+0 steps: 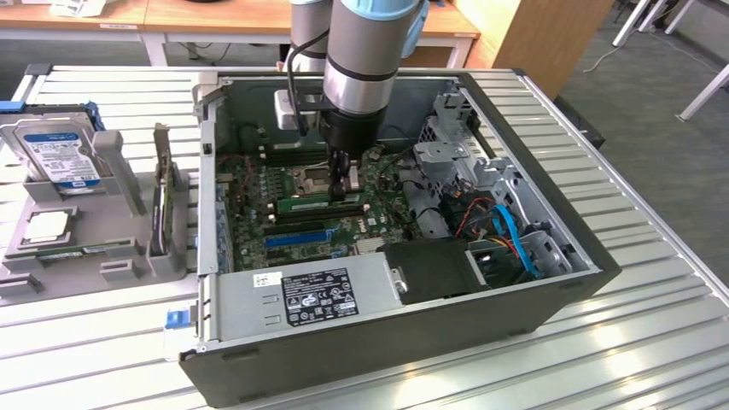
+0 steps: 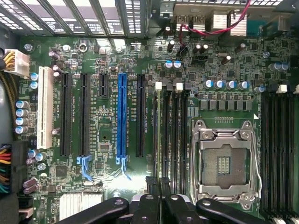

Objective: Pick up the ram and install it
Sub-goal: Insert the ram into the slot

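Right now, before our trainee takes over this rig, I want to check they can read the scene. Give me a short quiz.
1. True or false: the CPU socket holds a chip.
2. The jaws are shut on: A) processor B) ram C) blue cable.
3. Fill in: the ___ stands in the holder at the exterior view's left.

Key: 1 false, it is empty. 2 B. 3 hard drive.
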You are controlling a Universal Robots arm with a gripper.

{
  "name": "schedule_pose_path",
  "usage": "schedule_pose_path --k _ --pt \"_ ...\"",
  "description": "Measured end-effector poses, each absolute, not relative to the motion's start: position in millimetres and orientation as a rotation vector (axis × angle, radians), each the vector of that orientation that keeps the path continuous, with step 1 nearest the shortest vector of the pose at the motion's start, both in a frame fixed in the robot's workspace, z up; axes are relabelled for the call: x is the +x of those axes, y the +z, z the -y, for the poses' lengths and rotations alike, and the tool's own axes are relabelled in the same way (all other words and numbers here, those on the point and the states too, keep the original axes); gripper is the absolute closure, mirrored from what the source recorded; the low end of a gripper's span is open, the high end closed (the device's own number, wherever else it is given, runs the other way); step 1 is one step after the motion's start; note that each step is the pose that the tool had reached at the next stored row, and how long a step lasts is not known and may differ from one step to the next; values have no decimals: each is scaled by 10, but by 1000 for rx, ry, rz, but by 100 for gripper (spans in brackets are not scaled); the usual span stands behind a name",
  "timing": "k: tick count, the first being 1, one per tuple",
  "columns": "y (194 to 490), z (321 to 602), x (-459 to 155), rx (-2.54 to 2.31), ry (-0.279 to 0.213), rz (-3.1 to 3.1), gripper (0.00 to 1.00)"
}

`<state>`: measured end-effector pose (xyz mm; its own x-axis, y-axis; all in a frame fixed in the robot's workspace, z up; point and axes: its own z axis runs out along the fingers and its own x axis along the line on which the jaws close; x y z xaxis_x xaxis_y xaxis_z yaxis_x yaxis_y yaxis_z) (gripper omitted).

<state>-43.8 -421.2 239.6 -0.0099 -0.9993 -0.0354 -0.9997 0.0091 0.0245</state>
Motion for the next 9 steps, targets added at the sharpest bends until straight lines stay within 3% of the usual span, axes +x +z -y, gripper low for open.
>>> schedule_pose_path --k 9 --pt "2368 4212 -438 -2204 66 -2226 88"
